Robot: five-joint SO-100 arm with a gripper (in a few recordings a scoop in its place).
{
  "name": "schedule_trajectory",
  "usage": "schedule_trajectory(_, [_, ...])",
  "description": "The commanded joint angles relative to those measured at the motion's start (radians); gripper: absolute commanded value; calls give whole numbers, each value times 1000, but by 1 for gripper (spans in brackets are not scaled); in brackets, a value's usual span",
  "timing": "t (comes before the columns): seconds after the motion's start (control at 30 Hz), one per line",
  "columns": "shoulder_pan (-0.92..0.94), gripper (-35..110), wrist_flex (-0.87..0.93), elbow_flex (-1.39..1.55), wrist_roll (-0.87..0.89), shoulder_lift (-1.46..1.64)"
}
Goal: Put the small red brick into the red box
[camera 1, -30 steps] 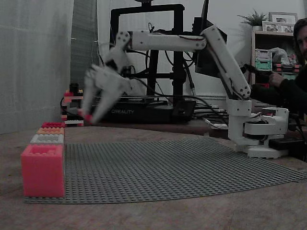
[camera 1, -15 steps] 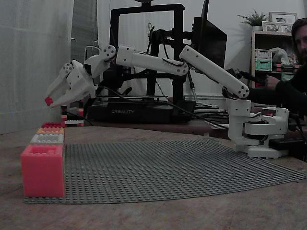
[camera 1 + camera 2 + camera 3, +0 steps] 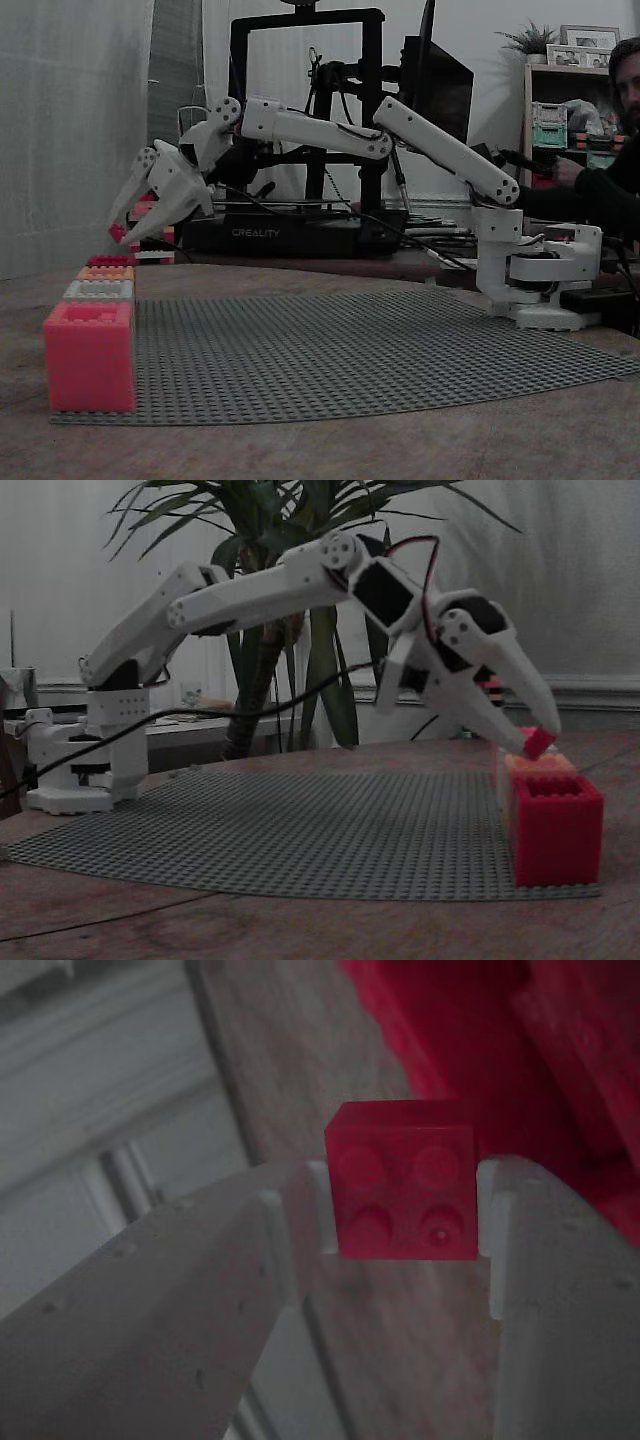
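- The end effector [image 3: 400, 1195] is closed on the brick [image 3: 402, 1180], one finger on each side face and the four studs turned to the wrist camera; the grip looks square and firm.
- In a fixed view the end effector [image 3: 122, 232] hangs in the air, tips slanting down, with the brick [image 3: 118, 232] at its very end, above and a little to the right of the far end of the row of boxes.
- The red box [image 3: 110, 261] is the farthest in that row; its open top is hard to make out from this low angle. In the wrist view a deep red mass [image 3: 500, 1050] lies past the brick at the upper right, most likely that box, so the brick seems short of the opening.
- From the other fixed view the brick [image 3: 538, 742] sits above the row, behind the near box [image 3: 556, 825]; which box lies right under it I cannot tell.
- To do this step well: carry the brick on until the red opening lies directly beneath it in the wrist view, and only then come down.
- Keep the fingers shut during the move; the brick is held only at the tips and could twist out.
- Lower until the brick is inside the walls before opening, since from a height it could bounce off the studded rim onto the baseplate [image 3: 380, 340] or the counter [image 3: 300, 450].
- Watch the neighbouring orange box [image 3: 105, 273]: the fingers are wide beside these boxes and could knock one.
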Motion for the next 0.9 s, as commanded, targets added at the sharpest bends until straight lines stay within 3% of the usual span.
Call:
schedule_trajectory(0.0, [20, 0, -28, -43, 6, 60])
schedule_trajectory(0.67, [31, 16, -57, -54, 20, 23])
schedule_trajectory(0.87, [31, 4, -57, -6, 43, 117])
